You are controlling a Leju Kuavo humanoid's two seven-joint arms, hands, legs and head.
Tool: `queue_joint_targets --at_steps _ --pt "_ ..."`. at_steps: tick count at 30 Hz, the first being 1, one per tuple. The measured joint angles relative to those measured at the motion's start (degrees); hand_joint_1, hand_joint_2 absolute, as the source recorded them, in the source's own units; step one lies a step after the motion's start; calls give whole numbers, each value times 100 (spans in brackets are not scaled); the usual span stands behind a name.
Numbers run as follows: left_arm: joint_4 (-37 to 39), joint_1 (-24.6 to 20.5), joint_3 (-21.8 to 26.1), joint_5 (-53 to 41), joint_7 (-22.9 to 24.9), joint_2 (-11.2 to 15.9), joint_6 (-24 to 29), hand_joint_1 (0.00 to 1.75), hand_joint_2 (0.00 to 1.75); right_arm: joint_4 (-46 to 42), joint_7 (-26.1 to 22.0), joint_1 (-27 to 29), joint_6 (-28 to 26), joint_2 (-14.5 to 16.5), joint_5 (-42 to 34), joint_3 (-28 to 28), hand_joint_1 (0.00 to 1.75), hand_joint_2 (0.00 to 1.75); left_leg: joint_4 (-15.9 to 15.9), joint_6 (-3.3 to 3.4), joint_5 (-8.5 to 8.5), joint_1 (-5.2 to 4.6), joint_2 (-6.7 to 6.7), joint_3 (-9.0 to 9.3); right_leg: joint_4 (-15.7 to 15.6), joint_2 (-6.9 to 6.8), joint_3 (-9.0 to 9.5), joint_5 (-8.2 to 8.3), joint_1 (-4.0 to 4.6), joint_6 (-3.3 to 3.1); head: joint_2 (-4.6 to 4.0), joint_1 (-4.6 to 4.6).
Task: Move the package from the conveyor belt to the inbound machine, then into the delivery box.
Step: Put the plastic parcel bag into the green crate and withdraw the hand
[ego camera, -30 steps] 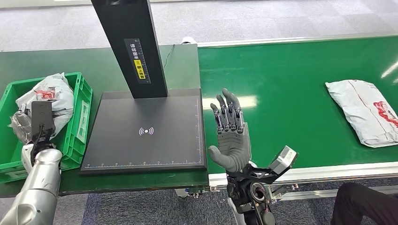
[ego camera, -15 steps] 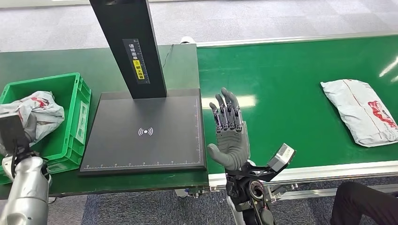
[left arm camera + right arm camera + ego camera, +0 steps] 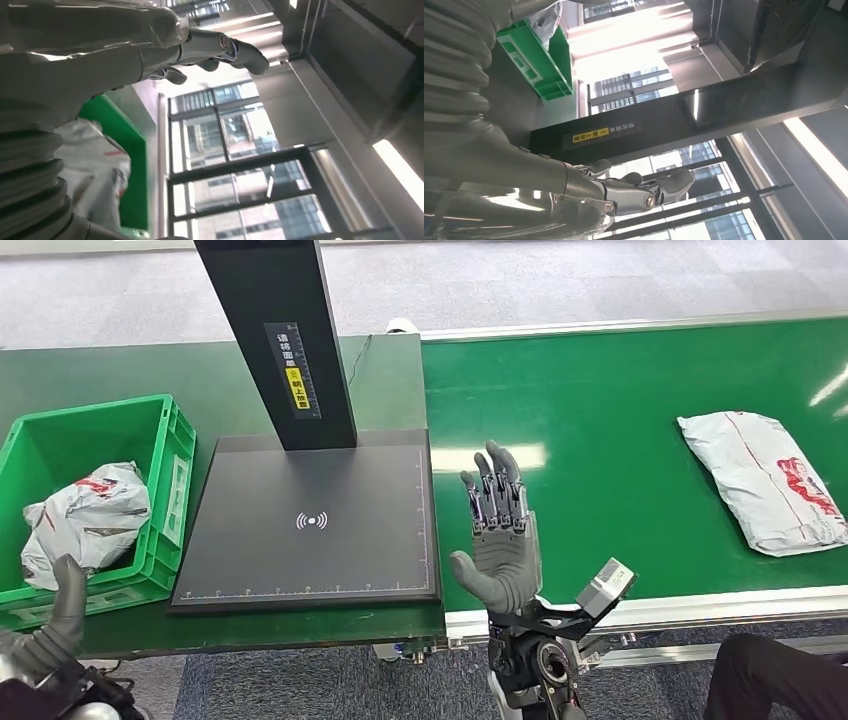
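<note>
Fingers [image 3: 492, 485] of right hand [image 3: 497, 535]: spread, empty, beside scanner plate [image 3: 310, 520]. Left hand [image 3: 45, 635]: empty, fingers apart, near bench edge. One package [image 3: 85, 520] lies in green box [image 3: 165, 455]; another package [image 3: 770, 480] waits on belt [image 3: 620, 440], unscanned.

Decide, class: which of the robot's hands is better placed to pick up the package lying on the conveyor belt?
Right. The right hand is open above the conveyor belt, on the package's side; the left hand sits beside the green box.

Left hand [image 3: 50, 625] partly cut off at frame edge
</note>
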Motion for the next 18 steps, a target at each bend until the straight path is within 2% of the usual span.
queue_joint_targets --at_steps 5,8,14,18 --pt "-536 253 -418 65 2 -134 -111 0 175 -73 3 53 -97 18 72 -32 0 175 -1 -1 1 1 -2 14 1 -1 8 0 3 -1 0 -2" --pt "-526 350 -778 221 58 -152 -687 0 175 -169 -63 131 -385 38 300 -56 0 175 -1 -2 2 2 -6 18 2 -4 14 -1 4 -2 -1 -1" --pt "491 483 -1479 372 480 -371 -2469 0 175 -429 -178 427 -1284 126 1249 6 0 175 -1 3 -2 1 -9 20 1 -6 21 -3 -2 -2 -1 -1" --pt "1250 523 -1591 52 513 -474 -2748 0 175 -437 -196 616 -1673 149 1717 174 0 175 -1 1 -6 1 -12 20 0 -7 20 -5 -1 0 0 -2"
